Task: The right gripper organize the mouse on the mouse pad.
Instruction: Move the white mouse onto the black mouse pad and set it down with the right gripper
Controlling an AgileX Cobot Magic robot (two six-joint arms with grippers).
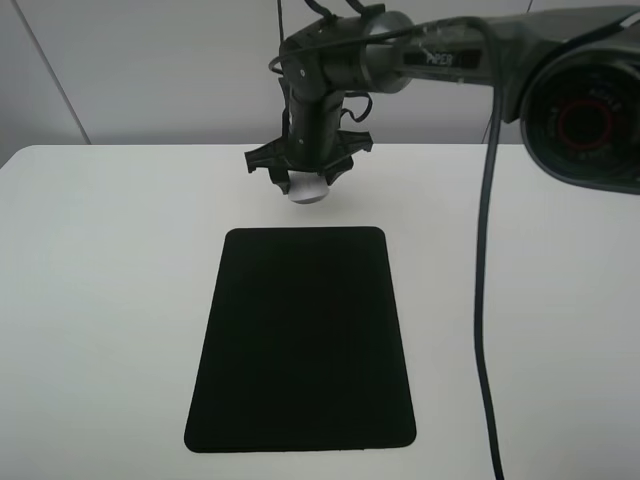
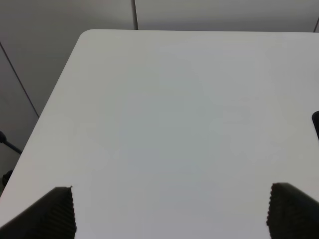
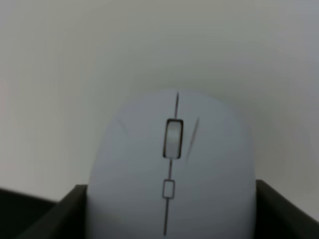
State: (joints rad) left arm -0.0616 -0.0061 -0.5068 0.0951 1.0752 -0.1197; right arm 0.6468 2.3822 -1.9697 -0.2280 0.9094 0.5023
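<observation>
Quick status from my end: the black two-fingered right gripper (image 1: 308, 183) on the thick dark grey PIPER arm (image 1: 440, 50) is clamped tight on the small white oval mouse (image 1: 308, 191). In the right wrist view the mouse's grey scroll wheel strip (image 3: 173, 138) faces the camera, and the dark fingers (image 3: 60, 216) press against both of its sides. The mouse is just past the far short edge of the big flat matte black mouse pad (image 1: 300, 340), not over it, above the white table (image 1: 100, 300). It's not touching the tabletop but hanging above it. The left gripper (image 2: 169, 211) is spread wide apart over the white table, holding nothing.
</observation>
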